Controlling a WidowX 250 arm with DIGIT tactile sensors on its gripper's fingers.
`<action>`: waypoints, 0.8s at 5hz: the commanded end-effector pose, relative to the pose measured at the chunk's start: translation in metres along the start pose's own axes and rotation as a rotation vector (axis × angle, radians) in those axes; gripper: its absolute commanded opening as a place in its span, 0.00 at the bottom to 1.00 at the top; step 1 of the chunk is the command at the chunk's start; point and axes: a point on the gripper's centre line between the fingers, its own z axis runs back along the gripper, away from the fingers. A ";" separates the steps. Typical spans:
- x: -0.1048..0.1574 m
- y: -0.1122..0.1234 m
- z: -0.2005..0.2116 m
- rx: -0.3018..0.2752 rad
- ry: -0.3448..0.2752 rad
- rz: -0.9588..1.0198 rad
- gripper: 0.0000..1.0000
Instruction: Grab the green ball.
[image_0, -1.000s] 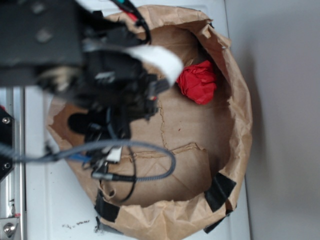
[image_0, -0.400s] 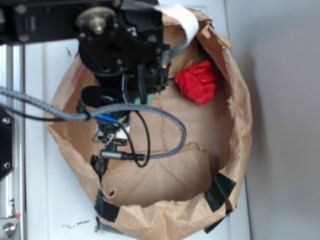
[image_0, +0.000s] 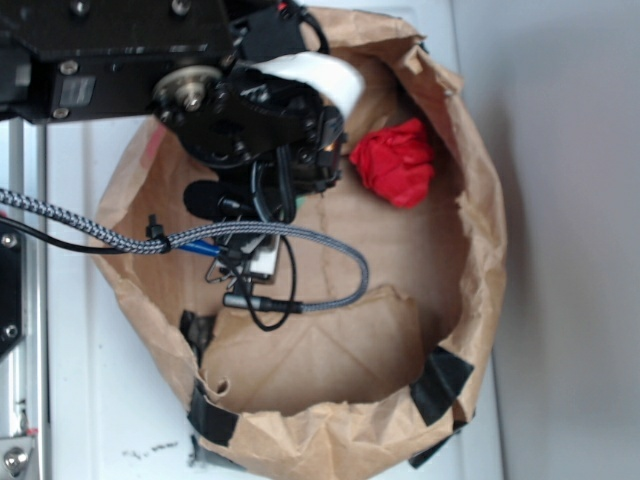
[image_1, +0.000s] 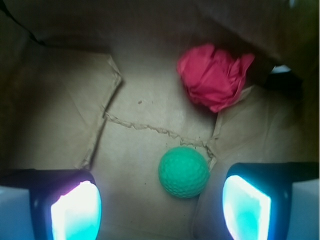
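The green ball (image_1: 184, 171), mint and dimpled, lies on the brown paper floor of the bag. In the wrist view it sits just ahead of my open gripper (image_1: 161, 207), nearer the right finger (image_1: 247, 205) than the left finger (image_1: 75, 210), and touches neither. Nothing is between the fingers. In the exterior view my black arm (image_0: 240, 110) hangs over the bag's upper left part and covers the ball and the fingers.
A red crumpled paper wad (image_1: 214, 75) lies farther in, by the bag's wall (image_0: 396, 162). The rolled-down brown paper bag rim (image_0: 485, 230) rings the work area. A braided cable (image_0: 330, 250) loops across the bag floor. Black tape patches (image_0: 440, 382) hold the rim.
The arm has shifted a little over the upper left part of the bag and is still moving, and the cable loop has moved with it. The red wad has stayed put.
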 end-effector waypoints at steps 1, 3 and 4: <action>0.011 -0.002 -0.038 0.013 0.032 -0.059 1.00; 0.021 0.007 -0.058 0.043 0.096 -0.014 0.00; 0.020 0.004 -0.051 0.071 0.066 -0.031 0.00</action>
